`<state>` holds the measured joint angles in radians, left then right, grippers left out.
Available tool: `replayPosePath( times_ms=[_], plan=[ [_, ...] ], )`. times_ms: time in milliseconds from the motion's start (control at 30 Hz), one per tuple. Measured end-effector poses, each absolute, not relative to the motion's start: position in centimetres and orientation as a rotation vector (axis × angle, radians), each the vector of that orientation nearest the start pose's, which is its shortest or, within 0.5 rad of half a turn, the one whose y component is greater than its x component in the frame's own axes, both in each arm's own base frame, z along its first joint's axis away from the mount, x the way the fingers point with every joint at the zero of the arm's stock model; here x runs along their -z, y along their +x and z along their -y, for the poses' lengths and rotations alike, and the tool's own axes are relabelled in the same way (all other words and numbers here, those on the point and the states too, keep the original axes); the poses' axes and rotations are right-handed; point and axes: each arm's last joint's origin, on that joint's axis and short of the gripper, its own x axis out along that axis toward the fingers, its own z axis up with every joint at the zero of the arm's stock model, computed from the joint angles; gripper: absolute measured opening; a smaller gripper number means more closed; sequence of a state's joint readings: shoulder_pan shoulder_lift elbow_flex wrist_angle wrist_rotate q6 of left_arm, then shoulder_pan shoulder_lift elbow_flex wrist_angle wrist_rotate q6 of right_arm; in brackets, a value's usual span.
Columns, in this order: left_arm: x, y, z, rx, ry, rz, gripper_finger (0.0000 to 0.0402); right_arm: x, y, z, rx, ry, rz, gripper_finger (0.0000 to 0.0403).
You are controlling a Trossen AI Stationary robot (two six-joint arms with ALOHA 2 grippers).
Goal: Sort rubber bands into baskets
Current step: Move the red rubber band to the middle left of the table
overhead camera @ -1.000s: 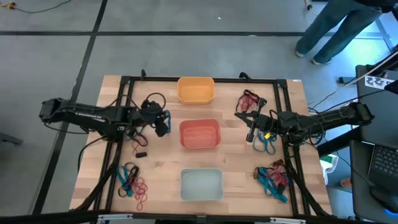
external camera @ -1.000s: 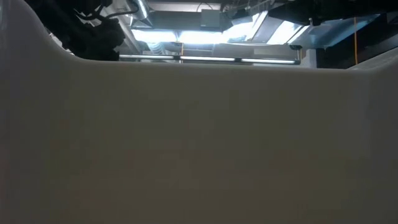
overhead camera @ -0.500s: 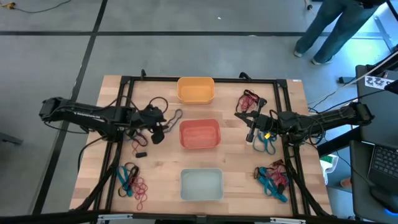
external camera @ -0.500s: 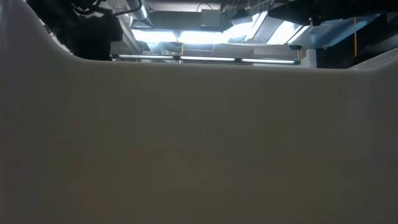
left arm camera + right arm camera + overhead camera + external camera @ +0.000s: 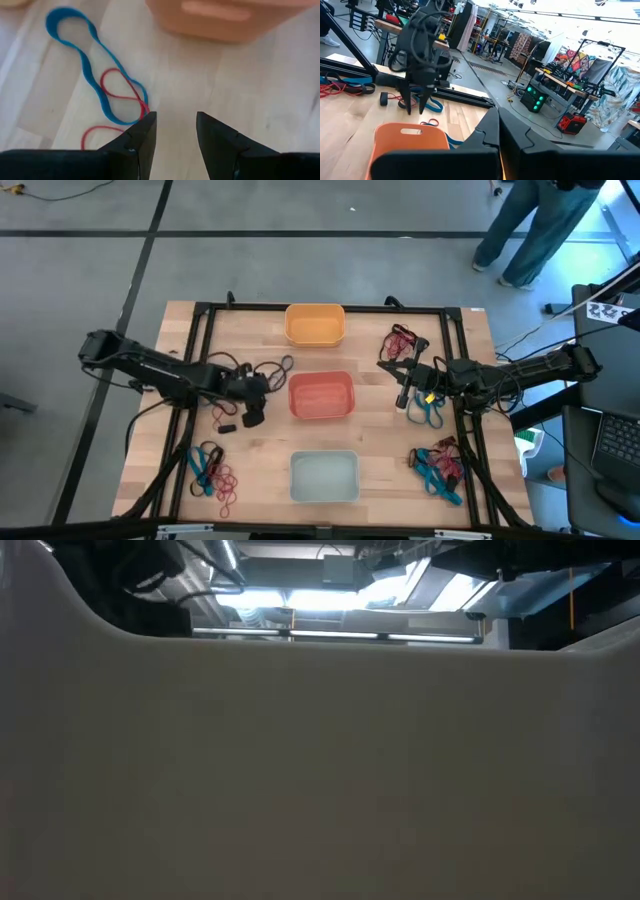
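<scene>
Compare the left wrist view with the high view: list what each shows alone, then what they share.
Only the left wrist view shows, close up, a blue rubber band crossed by a red rubber band just ahead of the left gripper, whose fingers stand apart with nothing between them.

Only the high view shows the whole table, the yellow-orange basket, the pale basket, the right gripper and a person's legs.

Both show the red-orange basket and bare wood.

3 baskets (image 5: 321,395) between band piles (image 5: 213,472)
</scene>
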<state>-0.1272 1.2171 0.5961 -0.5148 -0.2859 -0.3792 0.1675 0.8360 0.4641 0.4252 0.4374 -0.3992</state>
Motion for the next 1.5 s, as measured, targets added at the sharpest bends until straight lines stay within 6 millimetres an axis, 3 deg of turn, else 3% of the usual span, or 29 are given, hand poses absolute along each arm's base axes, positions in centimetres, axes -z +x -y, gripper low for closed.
replayPosePath(
  times_ms=[467,967,1500],
  plan=[
    [-14.5,21.0,1.6,-0.417,-0.010,-1.177,0.0133,-27.1,18.6,-1.9,0.276,-0.381,-0.004,0.0001],
    [-14.1,21.2,1.5,-0.459,0.020,-1.178,0.0132,-27.1,18.6,-1.9,0.276,-0.381,-0.004,0.0001],
    [-13.2,20.7,1.4,-0.464,0.022,-1.169,0.0079,-27.1,18.6,-1.9,0.276,-0.381,-0.003,0.0001]
  ],
)
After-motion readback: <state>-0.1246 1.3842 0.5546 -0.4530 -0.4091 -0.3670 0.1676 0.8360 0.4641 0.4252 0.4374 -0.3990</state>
